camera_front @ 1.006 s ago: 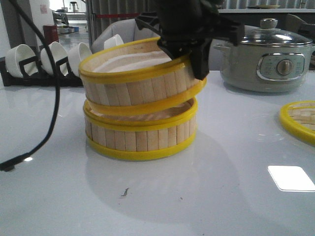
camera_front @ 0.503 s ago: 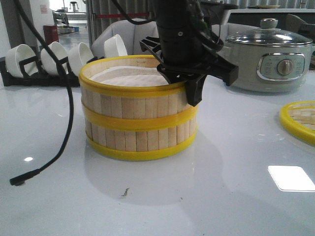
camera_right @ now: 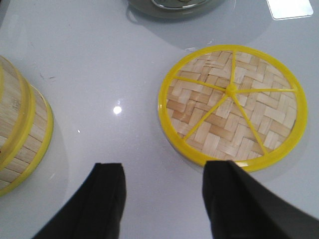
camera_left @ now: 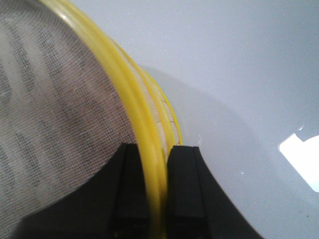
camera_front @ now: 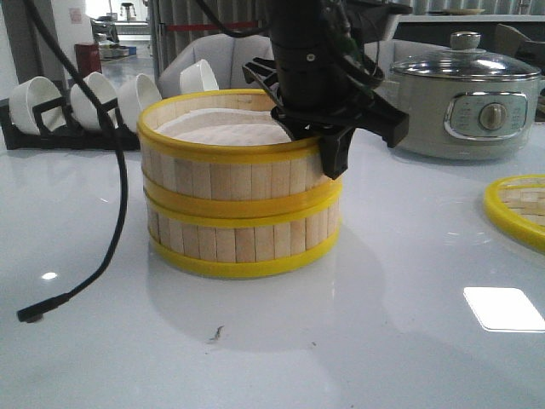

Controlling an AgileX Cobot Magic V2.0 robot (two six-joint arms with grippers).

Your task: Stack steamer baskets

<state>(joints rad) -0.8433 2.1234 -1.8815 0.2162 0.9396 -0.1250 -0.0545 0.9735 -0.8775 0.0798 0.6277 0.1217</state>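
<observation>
Two steamer baskets stand stacked in the middle of the table. The upper basket (camera_front: 230, 175) sits level on the lower basket (camera_front: 243, 243). My left gripper (camera_front: 328, 149) comes down from above at the stack's right side. In the left wrist view it (camera_left: 158, 149) is shut on the upper basket's yellow rim (camera_left: 124, 94), one finger inside over the white liner (camera_left: 50, 114) and one outside. My right gripper (camera_right: 164, 169) is open and empty over bare table, with the stack (camera_right: 20, 134) to one side. It does not show in the front view.
The flat woven lid (camera_right: 232, 104) lies close beside the right gripper and shows at the front view's right edge (camera_front: 519, 209). A grey electric pot (camera_front: 464, 98) stands at the back right. A rack of white cups (camera_front: 77, 102) stands at the back left. A black cable (camera_front: 111, 196) hangs left of the stack.
The upper basket, held tilted above the lower one a second ago, has come down and now sits level on it. The left gripper has kept hold of the rim.
</observation>
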